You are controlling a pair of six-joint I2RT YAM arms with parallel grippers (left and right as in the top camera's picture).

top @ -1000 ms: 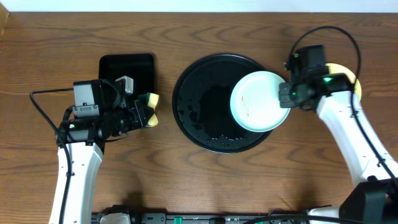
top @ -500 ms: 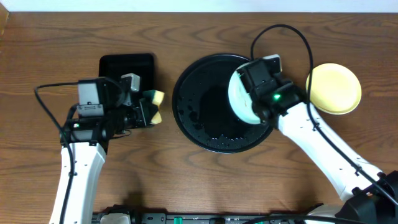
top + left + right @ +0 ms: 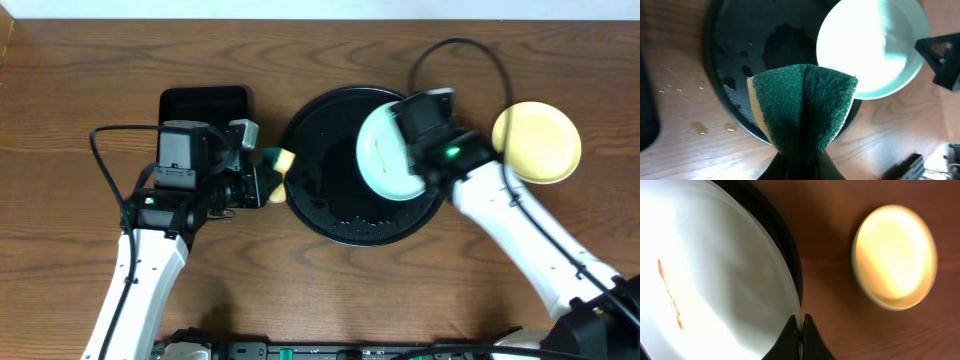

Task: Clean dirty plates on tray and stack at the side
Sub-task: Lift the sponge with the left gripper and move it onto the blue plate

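Wood table [image 3: 330, 290]: right arm [image 3: 520, 235] stretched over tray [image 3: 318, 190], right tool [image 3: 801, 326] pinching plate [image 3: 376, 160].

sponge [image 3: 279, 160] nearer tray [image 3: 318, 195], mint plate [image 3: 379, 160] shifted left

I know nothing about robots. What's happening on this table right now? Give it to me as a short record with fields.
left gripper: shut on a green-and-yellow sponge, at the left rim of the round black tray
right gripper: shut on the edge of the mint plate
mint plate: over the round black tray, with an orange smear
yellow plate: on the table, right of the tray
rectangular tray: on the table, far left
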